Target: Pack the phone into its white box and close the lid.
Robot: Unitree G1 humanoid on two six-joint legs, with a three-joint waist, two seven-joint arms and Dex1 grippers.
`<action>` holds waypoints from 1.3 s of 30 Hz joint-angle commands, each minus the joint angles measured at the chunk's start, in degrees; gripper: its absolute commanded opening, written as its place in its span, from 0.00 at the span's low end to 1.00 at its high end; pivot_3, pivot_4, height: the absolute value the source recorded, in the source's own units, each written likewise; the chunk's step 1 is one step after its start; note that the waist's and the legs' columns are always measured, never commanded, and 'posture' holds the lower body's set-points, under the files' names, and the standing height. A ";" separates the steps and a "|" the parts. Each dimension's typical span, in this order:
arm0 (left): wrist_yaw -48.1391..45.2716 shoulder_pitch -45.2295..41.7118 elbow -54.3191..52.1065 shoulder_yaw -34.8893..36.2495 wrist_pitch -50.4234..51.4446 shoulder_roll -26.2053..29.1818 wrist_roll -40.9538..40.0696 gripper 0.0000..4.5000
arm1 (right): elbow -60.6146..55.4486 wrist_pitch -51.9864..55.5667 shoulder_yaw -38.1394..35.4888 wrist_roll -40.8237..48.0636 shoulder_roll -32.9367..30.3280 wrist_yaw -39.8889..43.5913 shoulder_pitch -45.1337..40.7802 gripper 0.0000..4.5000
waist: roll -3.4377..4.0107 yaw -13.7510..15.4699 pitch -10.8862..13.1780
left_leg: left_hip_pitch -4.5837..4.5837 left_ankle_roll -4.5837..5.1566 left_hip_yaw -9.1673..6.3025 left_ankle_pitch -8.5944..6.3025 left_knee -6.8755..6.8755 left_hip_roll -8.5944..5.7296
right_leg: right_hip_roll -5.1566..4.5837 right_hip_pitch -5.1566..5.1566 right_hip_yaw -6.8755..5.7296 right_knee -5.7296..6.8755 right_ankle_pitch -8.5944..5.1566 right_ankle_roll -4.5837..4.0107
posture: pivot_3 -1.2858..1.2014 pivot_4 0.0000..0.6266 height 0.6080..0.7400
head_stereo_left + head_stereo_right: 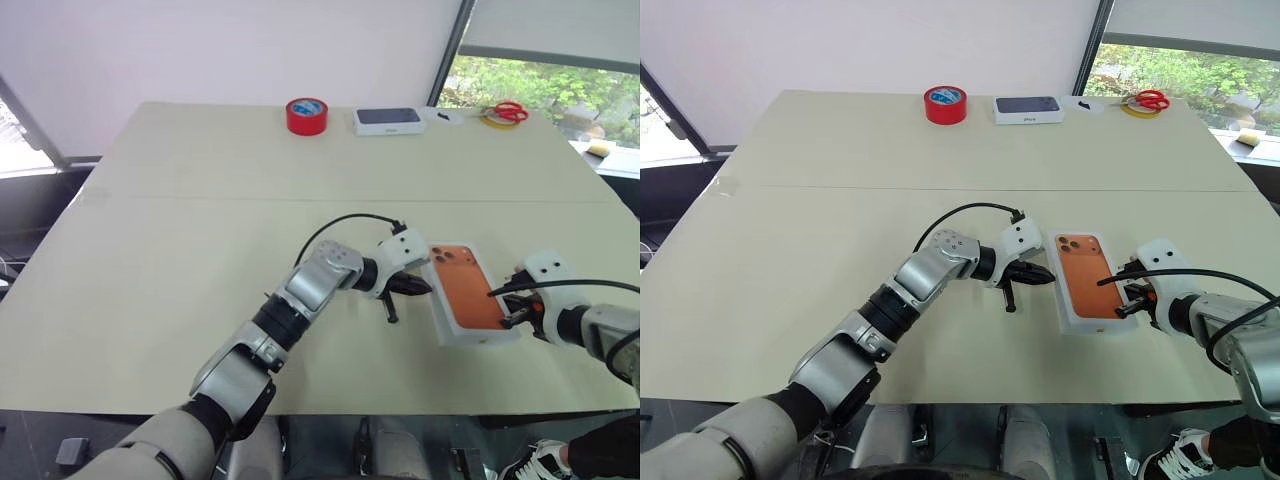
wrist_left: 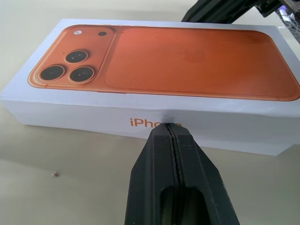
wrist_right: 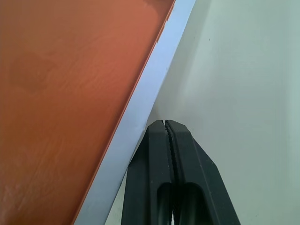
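Box placement first: the white box (image 1: pixel 470 297) sits on the counter (image 1: pixel 180 240) with its lid on, printed orange phone picture up, long axis running away from the robot. Left gripper (image 2: pixel 171 129) has its jaws shut, tips pressed against the box's long left side. Right gripper (image 3: pixel 165 125) is shut too, tips at the box's right edge. So both are level with the box, one on each side. Can't tell if the lid is fully seated, and the actual phone is hidden.
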 commanded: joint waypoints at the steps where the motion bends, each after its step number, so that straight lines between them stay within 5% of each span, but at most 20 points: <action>1: -0.48 -0.60 -2.20 -0.26 -0.79 -0.36 -0.15 0.00 | -1.98 -1.15 -2.00 -0.75 -1.46 0.62 0.52 0.01 | 0.00 0.02 0.00 | 0.00 0.00 0.00 0.00 0.00 0.00 | 0.00 0.00 0.00 0.00 0.00 0.00 | 0.52 0.24 0.22; 14: 1.59 -4.53 -1.55 5.82 -0.23 -1.85 -3.72 0.00 | -14.98 -0.24 -15.47 5.20 -5.85 11.92 7.91 0.01 | -0.01 0.15 0.02 | 0.03 0.00 -0.04 0.00 0.00 -0.02 | 0.00 0.10 -0.02 -0.04 0.00 0.01 | 0.52 0.24 0.22; 27: 0.18 -4.10 5.24 -3.16 -4.77 -4.25 3.23 0.00 | -18.75 0.39 -8.20 3.19 0.22 5.61 16.49 0.01 | -0.05 -0.07 0.01 | 0.13 0.06 -0.07 -0.04 0.00 -0.05 | -0.03 0.20 -0.04 -0.12 -0.01 -0.01 | 0.52 0.24 0.22; 33: 1.10 -3.46 3.81 0.10 -4.88 -4.11 1.32 0.00 | -18.80 -2.16 -9.93 3.44 1.34 4.51 14.10 0.01 | -0.17 -0.07 -0.01 | 0.23 0.09 -0.07 -0.07 0.02 -0.05 | -0.06 0.30 -0.03 -0.13 -0.01 -0.02 | 0.52 0.24 0.22; 39: 5.67 -4.26 0.52 10.60 -5.44 -1.44 -3.36 0.00 | -15.97 -14.27 -10.55 -1.41 7.85 -3.13 3.86 0.01 | 0.04 -0.19 0.03 | 0.20 0.09 -0.06 -0.07 -0.03 -0.04 | -0.06 0.20 -0.02 -0.11 -0.01 0.00 | 0.52 0.24 0.22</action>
